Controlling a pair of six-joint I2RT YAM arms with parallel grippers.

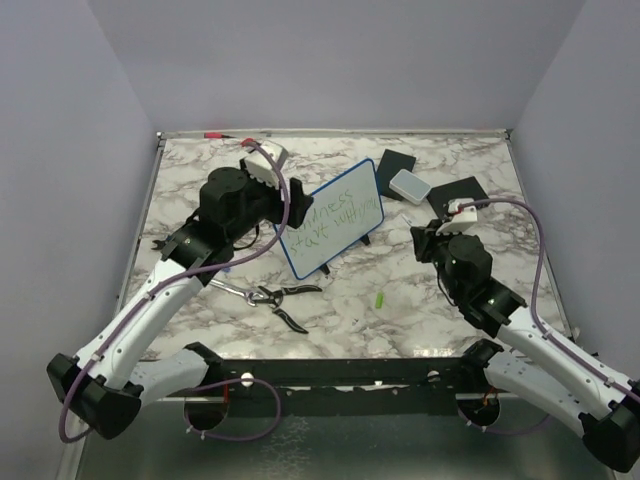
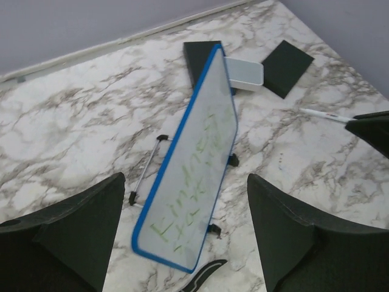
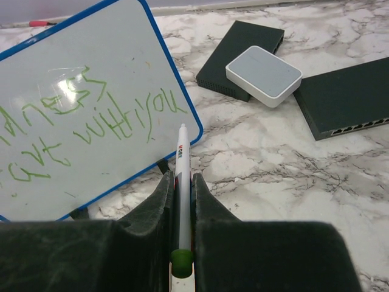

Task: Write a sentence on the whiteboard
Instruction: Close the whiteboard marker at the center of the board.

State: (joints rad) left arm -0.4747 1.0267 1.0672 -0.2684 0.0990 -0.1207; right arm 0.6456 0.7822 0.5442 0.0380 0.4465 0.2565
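Note:
The whiteboard, white with a blue frame, stands tilted on its stand at mid table. The green sentence fills two lines; the right wrist view shows "...ness" above "...art with you". My left gripper is open at the board's left edge; in the left wrist view the board lies beyond the wide jaws, untouched. My right gripper is shut on a white pen with a green end, its tip just off the board's lower right corner.
Pliers lie in front of the board, a small green cap to their right. Two black pads and a white box sit at the back right. A red marker lies at the far edge.

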